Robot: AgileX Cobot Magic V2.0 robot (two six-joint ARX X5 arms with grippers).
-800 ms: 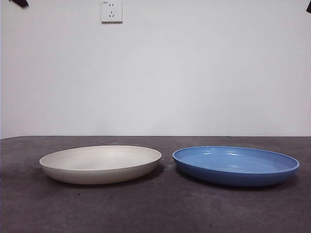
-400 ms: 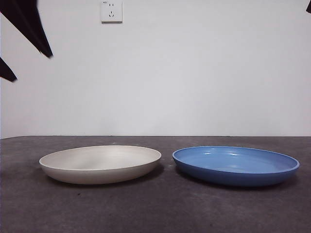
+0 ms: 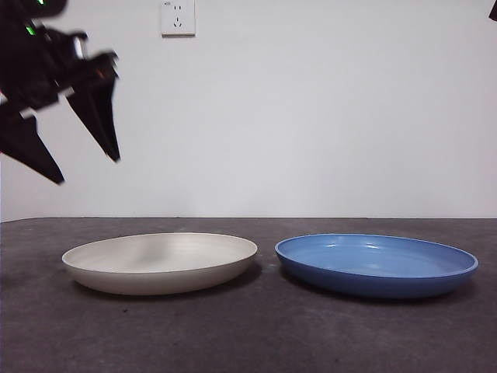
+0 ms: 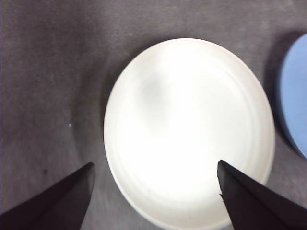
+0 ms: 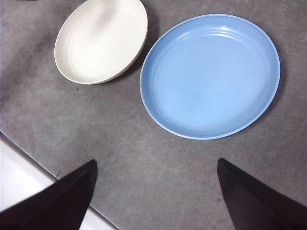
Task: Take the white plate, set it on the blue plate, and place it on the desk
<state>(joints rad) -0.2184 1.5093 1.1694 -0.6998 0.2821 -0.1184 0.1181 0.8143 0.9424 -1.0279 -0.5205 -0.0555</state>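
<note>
At the far left, the left pincer (image 3: 85, 167) had dropped well into the front view within the last second, where a second earlier only a dark tip showed at the top corner; its jaws stood spread wide and it held nothing, hanging above the white plate (image 3: 160, 263) without touching it. That plate had not moved and rested flat on the surface (image 3: 248, 334), just beside the blue plate (image 3: 377, 265), a narrow gap between their rims. The right pincer (image 5: 156, 165), likewise spread and empty, waited high over the blue plate's side. This looked like the approach for the first pickup, with no grasp made yet.
</note>
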